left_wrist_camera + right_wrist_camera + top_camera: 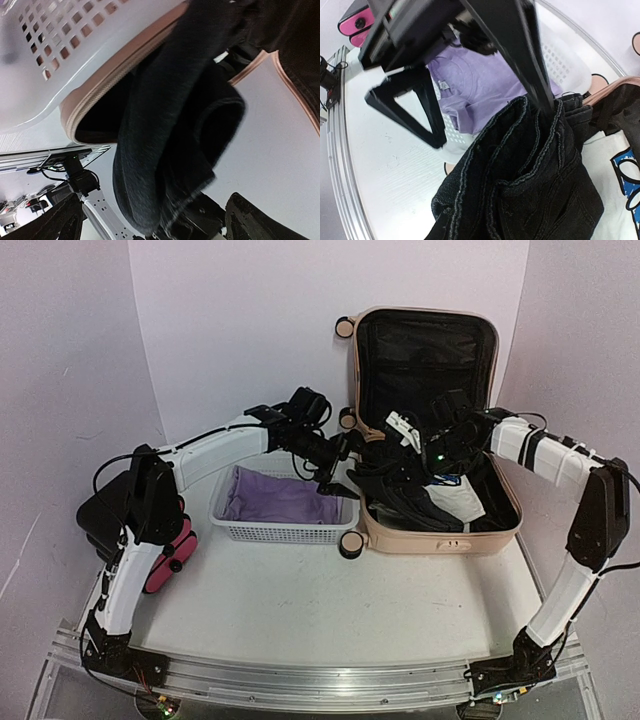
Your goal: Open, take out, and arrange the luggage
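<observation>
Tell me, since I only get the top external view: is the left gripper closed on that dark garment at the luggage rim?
Observer: No. The left wrist view shows the left gripper wide open, with the black jeans hanging over the rim of the luggage in front of it.
Operator: And the white thing beside them?
Observer: The right wrist view shows white fabric with a blue outline print.
Operator: The purple in the basket?
Observer: There it looks like a lilac T-shirt.
</observation>
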Robot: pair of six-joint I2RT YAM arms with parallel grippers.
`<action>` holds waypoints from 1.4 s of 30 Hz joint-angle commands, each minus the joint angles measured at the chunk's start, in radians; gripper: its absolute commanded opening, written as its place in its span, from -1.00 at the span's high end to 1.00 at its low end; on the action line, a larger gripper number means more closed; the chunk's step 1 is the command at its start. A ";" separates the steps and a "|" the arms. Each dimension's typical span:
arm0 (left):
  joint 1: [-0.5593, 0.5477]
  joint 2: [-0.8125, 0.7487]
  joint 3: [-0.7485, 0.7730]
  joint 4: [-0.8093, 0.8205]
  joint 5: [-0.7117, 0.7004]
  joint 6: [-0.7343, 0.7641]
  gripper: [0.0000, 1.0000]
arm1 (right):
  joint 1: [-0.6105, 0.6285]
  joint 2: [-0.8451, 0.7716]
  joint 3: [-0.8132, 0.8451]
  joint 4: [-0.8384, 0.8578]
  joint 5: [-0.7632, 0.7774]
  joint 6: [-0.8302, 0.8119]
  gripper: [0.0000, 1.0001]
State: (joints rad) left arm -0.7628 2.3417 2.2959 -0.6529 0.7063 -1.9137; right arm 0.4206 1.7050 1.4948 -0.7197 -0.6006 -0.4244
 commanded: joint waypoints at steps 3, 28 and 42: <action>-0.045 0.036 0.042 0.037 0.000 -0.031 -0.96 | 0.060 -0.088 0.000 0.055 -0.032 -0.012 1.00; 0.036 -0.106 -0.002 -0.089 -0.089 0.574 1.00 | 0.099 -0.239 0.028 -0.001 0.284 0.244 -0.97; 0.175 -0.185 -0.105 -0.168 0.026 1.097 1.00 | 0.055 -0.236 0.102 -0.025 0.534 0.433 -0.97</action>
State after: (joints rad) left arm -0.6647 2.2986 2.2303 -0.8074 0.7162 -1.0100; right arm 0.4755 1.4467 1.5341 -0.7513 -0.1139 -0.0532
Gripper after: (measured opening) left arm 0.172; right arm 0.983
